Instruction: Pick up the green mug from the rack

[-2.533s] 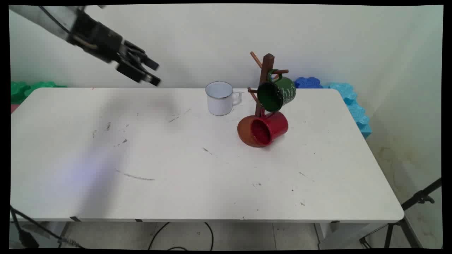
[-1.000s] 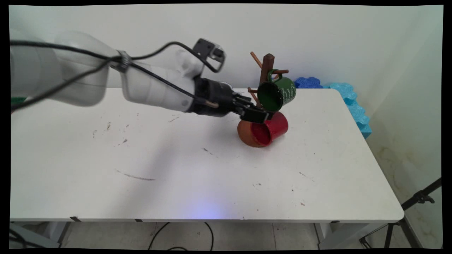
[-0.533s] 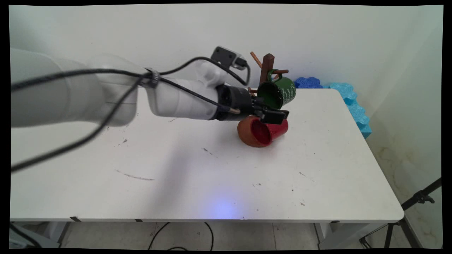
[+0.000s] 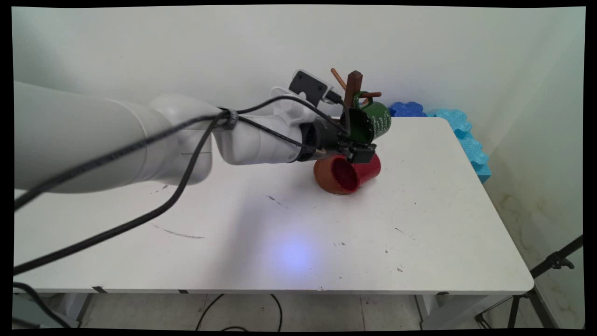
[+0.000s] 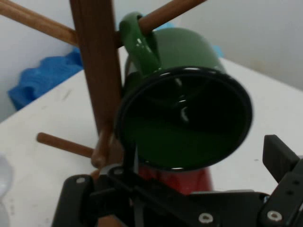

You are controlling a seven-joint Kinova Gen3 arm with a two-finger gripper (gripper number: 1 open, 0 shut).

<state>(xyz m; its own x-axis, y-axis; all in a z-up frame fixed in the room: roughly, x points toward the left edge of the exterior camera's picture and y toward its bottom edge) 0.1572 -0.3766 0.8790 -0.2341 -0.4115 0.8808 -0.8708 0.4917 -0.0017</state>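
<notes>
A lab: bare white worktop (image 4: 419, 224) against a plain wall, tripod (image 4: 550, 266) at lower right, cables (image 4: 242, 312) on the floor beneath.

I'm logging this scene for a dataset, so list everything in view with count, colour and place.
Mug rack: one, dark brown wood with pegs, far side of the table.
Green mug: one, hanging by its handle on a rack peg, mouth toward the camera.
Red mug: one, hanging by its handle on a low rack peg, below the green mug.
Table: one, white, scuffed.
Foam pieces: blue, at the table's far right corner.
Tripod: one, black, lower right.
Arm: one, white, with black cables, from the left.
Tool: one, black, between the green and red mugs.
</notes>
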